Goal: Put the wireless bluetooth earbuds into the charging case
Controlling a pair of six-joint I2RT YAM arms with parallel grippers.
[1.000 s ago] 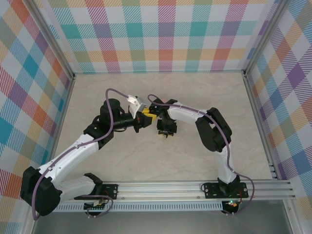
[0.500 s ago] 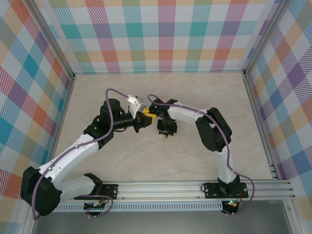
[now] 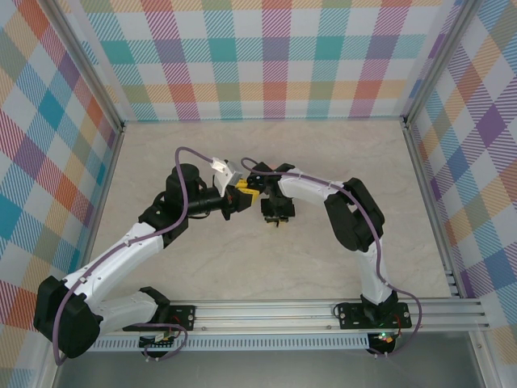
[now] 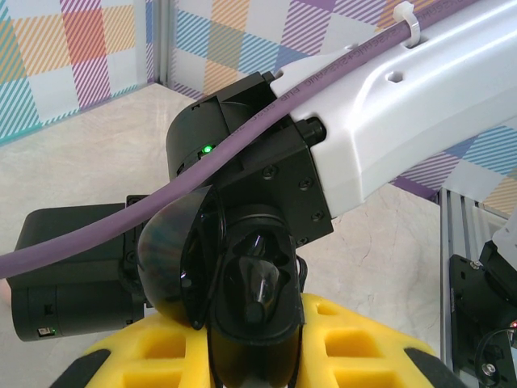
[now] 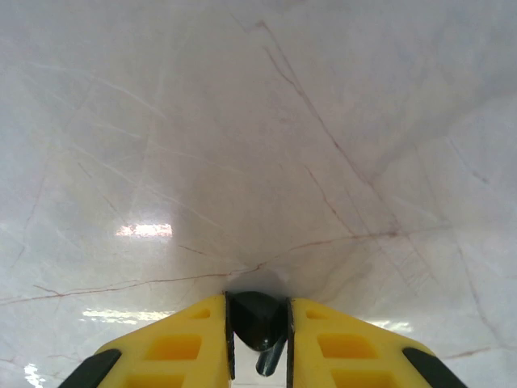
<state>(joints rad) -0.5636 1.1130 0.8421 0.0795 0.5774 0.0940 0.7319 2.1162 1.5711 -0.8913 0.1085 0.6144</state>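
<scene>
While the left jaws are closed on the open black charging case near the middle of the counter, the right jaws are narrow and pinch one black earbud between their yellow fingers, low over the marble surface, well below the case and outside it

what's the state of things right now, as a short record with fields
left gripper: shut on the black charging case
charging case state: open, inside facing the left wrist camera
right gripper: shut on a black earbud
earbud: not yet in the charging case
table: pale marbled surface below the earbud
</scene>
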